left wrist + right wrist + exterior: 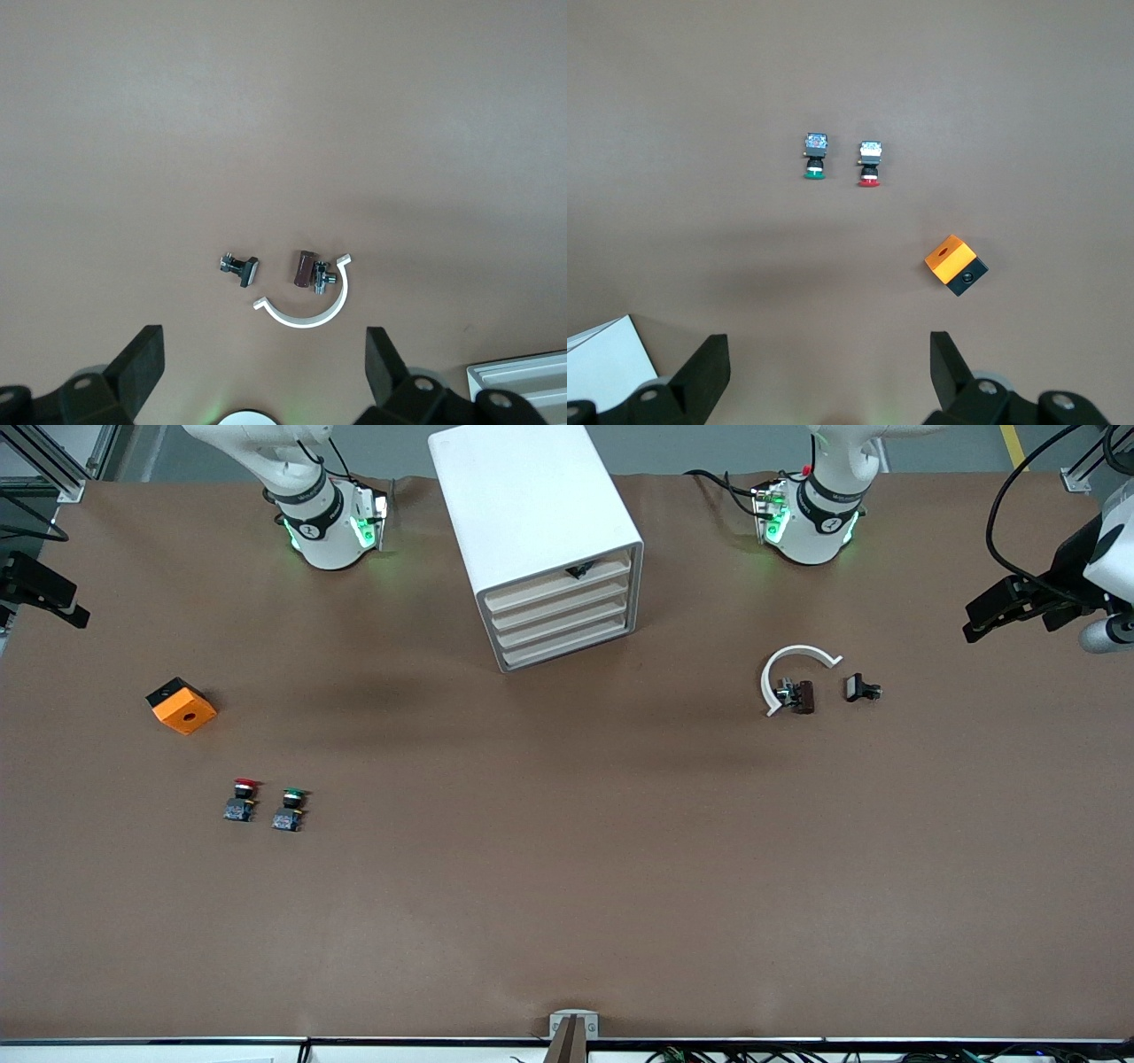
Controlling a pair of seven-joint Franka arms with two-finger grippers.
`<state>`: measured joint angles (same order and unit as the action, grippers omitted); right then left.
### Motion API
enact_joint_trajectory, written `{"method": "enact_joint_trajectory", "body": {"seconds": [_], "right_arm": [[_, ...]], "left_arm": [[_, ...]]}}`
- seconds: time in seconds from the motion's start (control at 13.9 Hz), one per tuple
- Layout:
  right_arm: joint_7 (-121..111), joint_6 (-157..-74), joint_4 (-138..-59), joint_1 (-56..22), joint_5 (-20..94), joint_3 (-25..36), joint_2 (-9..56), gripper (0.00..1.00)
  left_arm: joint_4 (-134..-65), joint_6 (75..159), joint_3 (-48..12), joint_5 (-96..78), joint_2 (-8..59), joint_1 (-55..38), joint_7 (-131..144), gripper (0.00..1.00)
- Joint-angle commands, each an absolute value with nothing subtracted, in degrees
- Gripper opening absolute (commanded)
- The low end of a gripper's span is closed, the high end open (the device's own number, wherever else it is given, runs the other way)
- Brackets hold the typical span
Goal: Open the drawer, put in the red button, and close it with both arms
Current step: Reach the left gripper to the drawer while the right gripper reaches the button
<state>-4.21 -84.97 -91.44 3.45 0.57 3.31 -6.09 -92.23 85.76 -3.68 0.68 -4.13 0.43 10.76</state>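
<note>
— Front view, nearest first: the red button [241, 798] lies toward the right arm's end, just beside the green button [290, 808].

— Farther up?

— An orange box [182, 706], then a white curved clip [791, 674] toward the left arm's end. The cabinet [540, 536] stands between the bases, every drawer [560, 589] shut.

— Grippers?

— The left gripper [266, 363] hangs over the clip, fingers apart. The right gripper [830, 367] waits over the table near the box, fingers spread too.
</note>
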Motion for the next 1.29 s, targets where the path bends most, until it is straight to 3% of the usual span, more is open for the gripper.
{"method": "enact_joint_trajectory", "body": {"seconds": [0.0, 0.22, 0.79, 1.08, 1.22], "right_arm": [[-4.1, -84.9, -91.3, 3.5, 1.1, 3.2, -6.7, 1.00], [-4.1, -84.9, -91.3, 3.5, 1.1, 3.2, -6.7, 1.00], [-4.7, -84.7, -91.3, 4.4, 1.1, 3.3, -3.4, 1.00], [-4.8, -85.4, -89.7, 4.3, 1.1, 3.3, 2.5, 1.00], [-4.8, -85.1, -89.0, 4.5, 1.3, 3.3, 10.2, 1.00]], "left_arm": [[-90.7, 84.3, -4.0, 1.8, -3.7, 0.4, 10.2, 1.00], [-90.6, 84.3, -4.1, 1.8, -2.6, 0.2, 10.2, 1.00], [-87.6, 87.3, -5.2, 2.7, 10.8, -1.8, 15.1, 1.00], [-85.3, 87.7, -5.4, 1.8, 20.4, -6.2, 37.6, 1.00], [-82.5, 87.7, -5.4, 1.6, 26.7, -9.3, 52.5, 1.00]]}}
